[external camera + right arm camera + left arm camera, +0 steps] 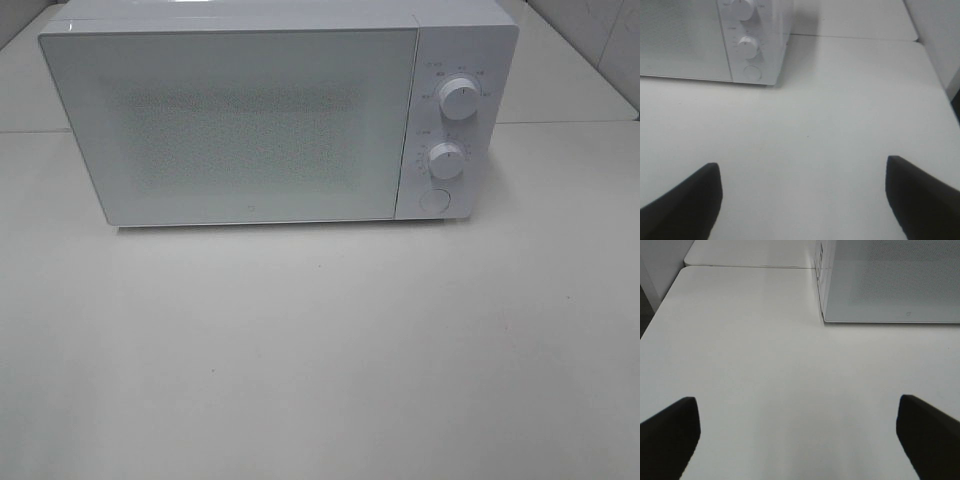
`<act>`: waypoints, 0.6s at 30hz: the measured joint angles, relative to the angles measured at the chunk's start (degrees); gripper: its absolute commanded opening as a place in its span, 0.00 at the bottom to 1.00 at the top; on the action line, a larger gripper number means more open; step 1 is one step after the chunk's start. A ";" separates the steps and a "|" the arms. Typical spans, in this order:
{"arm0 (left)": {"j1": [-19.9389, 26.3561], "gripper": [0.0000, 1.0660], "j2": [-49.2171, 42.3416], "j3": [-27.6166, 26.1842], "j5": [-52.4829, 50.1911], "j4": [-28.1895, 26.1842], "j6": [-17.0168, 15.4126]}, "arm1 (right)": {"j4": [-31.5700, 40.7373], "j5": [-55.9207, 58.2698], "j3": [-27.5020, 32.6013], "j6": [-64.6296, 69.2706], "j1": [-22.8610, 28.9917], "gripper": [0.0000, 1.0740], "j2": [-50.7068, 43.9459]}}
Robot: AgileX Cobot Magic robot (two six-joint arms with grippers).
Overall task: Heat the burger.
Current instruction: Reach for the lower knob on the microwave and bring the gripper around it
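The burger is out of view in every frame. A white microwave (260, 110) stands at the back of the table with its door shut; its two knobs (459, 98) and round button (434, 199) sit on its right panel. It also shows in the left wrist view (890, 280) and in the right wrist view (715, 40). My left gripper (797, 440) is open and empty over bare table. My right gripper (802, 200) is open and empty too. Neither gripper shows in the exterior high view.
The white table (320, 360) stretches in front of the microwave. A seam (560, 122) joins it to a second table behind. A white wall (600, 30) stands at the back right.
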 measured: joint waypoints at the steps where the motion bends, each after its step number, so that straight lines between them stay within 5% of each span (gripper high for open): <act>1: 0.00 0.95 0.00 0.00 0.00 0.00 0.00 | 0.00 0.00 0.00 0.00 0.00 0.82 0.00; 7: 0.00 0.95 0.00 0.00 0.00 0.00 0.00 | -3.72 -9.91 -0.34 -0.06 0.00 0.77 2.86; 18: 0.00 0.95 0.00 0.00 0.00 0.00 0.00 | -3.72 -40.79 3.38 -0.06 0.00 0.69 22.63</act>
